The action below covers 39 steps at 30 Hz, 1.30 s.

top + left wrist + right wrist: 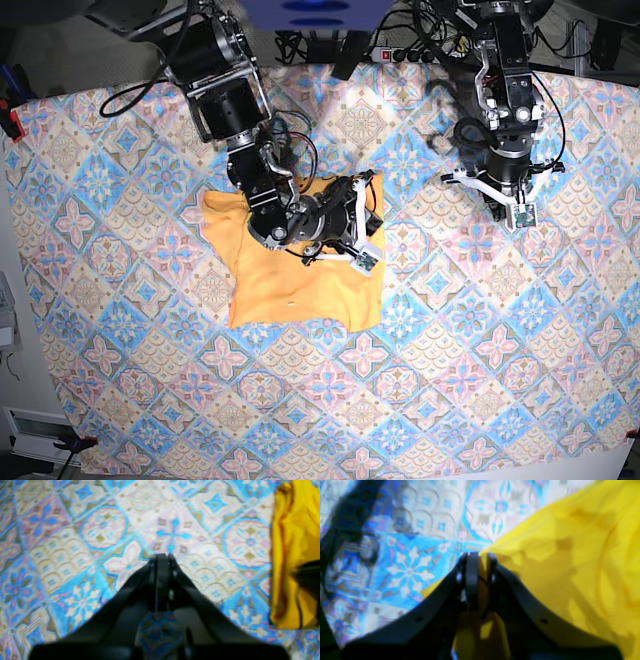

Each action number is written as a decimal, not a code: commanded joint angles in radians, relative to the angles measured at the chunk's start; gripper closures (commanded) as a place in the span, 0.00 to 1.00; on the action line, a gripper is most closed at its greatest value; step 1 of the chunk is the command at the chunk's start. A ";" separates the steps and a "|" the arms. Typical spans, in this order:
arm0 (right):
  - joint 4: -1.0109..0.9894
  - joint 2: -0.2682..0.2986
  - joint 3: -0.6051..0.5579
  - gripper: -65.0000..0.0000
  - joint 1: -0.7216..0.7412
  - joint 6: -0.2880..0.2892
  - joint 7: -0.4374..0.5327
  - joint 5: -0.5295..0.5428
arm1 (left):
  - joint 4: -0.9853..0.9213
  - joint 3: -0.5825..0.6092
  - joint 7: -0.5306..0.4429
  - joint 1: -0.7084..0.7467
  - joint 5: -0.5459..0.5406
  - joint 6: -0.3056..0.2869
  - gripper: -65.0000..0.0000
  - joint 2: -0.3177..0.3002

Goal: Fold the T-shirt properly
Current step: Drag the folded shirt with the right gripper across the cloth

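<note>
The yellow-orange T-shirt (pixel 290 280) lies partly folded, left of centre on the patterned cloth. My right gripper (pixel 368 207) is at the shirt's upper right corner, and in the right wrist view its fingers (pixel 479 555) are shut on a fold of the yellow fabric (pixel 570 567). Well to the right of the shirt, my left gripper (pixel 497 200) is over bare cloth. In the left wrist view it (pixel 162 556) is shut with nothing in it, and the shirt (pixel 292 555) shows only at the frame's right edge.
A blue-pink tile-patterned cloth (pixel 450 330) covers the whole table. Cables and a power strip (pixel 405 55) lie off the cloth at the lower left corner. A red clamp (pixel 10 120) grips the cloth at the left edge.
</note>
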 commanded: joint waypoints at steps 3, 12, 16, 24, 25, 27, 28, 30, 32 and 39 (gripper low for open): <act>-0.081 -0.016 0.004 0.91 0.021 0.011 0.075 0.022 | 0.020 -0.003 -0.021 -0.004 0.003 0.006 1.00 -0.006; -0.149 0.029 0.095 0.91 0.021 0.011 0.118 0.020 | 0.020 0.003 -0.021 -0.013 0.003 0.006 1.00 -0.006; -0.149 0.088 0.165 0.91 0.028 0.011 0.120 0.020 | 0.019 0.005 -0.021 -0.014 0.002 0.006 1.00 -0.005; -0.149 0.200 0.279 0.91 0.077 0.011 0.120 0.020 | 0.019 0.005 -0.021 -0.014 0.002 0.006 1.00 0.014; -0.150 0.208 0.291 0.91 0.086 0.011 0.120 0.020 | 0.019 0.005 -0.021 -0.014 0.002 0.006 1.00 0.015; -0.153 0.231 0.314 0.91 0.101 0.011 0.120 0.020 | 0.019 0.005 -0.021 -0.014 0.002 0.006 1.00 0.015; -0.155 0.248 0.323 0.91 0.106 0.011 0.120 0.020 | 0.019 0.006 -0.021 -0.014 0.002 0.006 1.00 0.015; -0.155 0.273 0.331 0.91 0.106 0.011 0.120 0.020 | 0.019 0.006 -0.021 -0.013 0.002 0.006 1.00 0.015; -0.155 0.286 0.331 0.91 0.121 0.011 0.120 0.020 | 0.019 0.006 -0.021 -0.013 0.002 0.006 1.00 0.015; -0.224 0.289 0.329 0.91 0.216 0.011 0.121 0.020 | 0.019 0.006 -0.021 -0.008 0.002 0.005 1.00 0.015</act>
